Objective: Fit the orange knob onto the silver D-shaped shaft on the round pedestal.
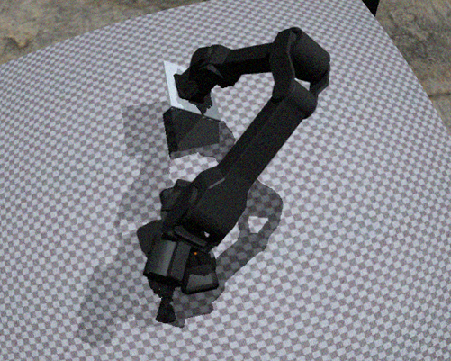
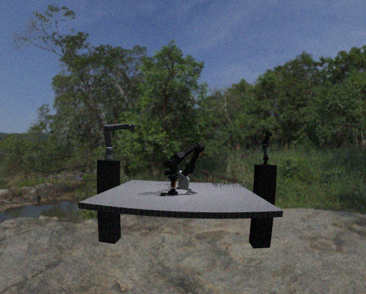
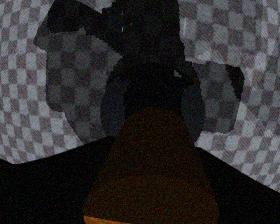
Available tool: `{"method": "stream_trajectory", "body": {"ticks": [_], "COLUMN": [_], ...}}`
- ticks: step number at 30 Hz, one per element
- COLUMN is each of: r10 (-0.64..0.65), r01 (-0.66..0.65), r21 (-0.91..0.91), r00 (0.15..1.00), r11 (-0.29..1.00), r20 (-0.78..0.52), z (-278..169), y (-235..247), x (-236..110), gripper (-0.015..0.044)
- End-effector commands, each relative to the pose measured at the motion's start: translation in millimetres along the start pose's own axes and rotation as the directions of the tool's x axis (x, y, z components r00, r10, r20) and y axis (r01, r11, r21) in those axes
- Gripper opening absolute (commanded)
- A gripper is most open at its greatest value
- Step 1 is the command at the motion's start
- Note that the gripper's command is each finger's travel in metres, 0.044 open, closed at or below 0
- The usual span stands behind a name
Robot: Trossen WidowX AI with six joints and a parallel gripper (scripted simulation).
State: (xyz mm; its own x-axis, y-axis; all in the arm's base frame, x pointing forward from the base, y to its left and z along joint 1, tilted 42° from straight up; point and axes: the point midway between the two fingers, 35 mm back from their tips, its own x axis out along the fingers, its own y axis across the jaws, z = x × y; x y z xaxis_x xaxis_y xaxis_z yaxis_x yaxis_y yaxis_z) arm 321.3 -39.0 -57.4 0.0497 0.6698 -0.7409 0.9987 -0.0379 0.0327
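Note:
The orange knob point(image 3: 152, 185) fills the lower middle of the wrist view, dim and narrowing away from the camera. A small orange speck of it shows in the top view point(image 1: 195, 253). My gripper point(image 3: 153, 150) point(image 2: 173, 184) is shut on the knob, its black fingers on both sides. The round pedestal point(image 3: 113, 111) point(image 2: 173, 192) is dark and lies under the knob, whose far end overlaps it in the wrist view. The silver shaft, the knob's hole and both flat sides are hidden. I cannot tell whether knob and pedestal touch.
The arm's white-topped base block point(image 1: 168, 83) stands behind the gripper. The checkered table point(image 1: 357, 263) point(image 2: 218, 201) carries the arm's dark shadows. Two black pillars point(image 2: 108, 188) point(image 2: 265, 188) with other arms on them stand beyond the table's sides.

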Motion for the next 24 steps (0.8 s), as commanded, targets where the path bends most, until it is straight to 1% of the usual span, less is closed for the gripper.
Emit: {"method": "stream_trajectory", "body": {"ticks": [1,3,7,9,16,24], "r10": [0.003,0.003,0.003,0.003,0.003,0.003], "r01": [-0.003,-0.003,-0.002,-0.002,-0.002,-0.002], "r21": [-0.005,-0.031,-0.172,-0.213,-0.213,-0.212], "r00": [1.0,1.0,1.0,1.0,1.0,1.0], "r11": [1.0,1.0,0.985,0.977,0.977,0.977], "r20": [0.004,0.004,0.004,0.004,0.004,0.004], "z": [1.0,1.1,1.7,2.1,1.3,1.1], "y": [0.6,0.7,1.7,1.9,0.7,-0.5], "x": [-3.4,-3.4,-2.8,-1.6,1.9,-1.9], "gripper": [0.0,0.0,0.0,0.0,0.0,0.0]}}
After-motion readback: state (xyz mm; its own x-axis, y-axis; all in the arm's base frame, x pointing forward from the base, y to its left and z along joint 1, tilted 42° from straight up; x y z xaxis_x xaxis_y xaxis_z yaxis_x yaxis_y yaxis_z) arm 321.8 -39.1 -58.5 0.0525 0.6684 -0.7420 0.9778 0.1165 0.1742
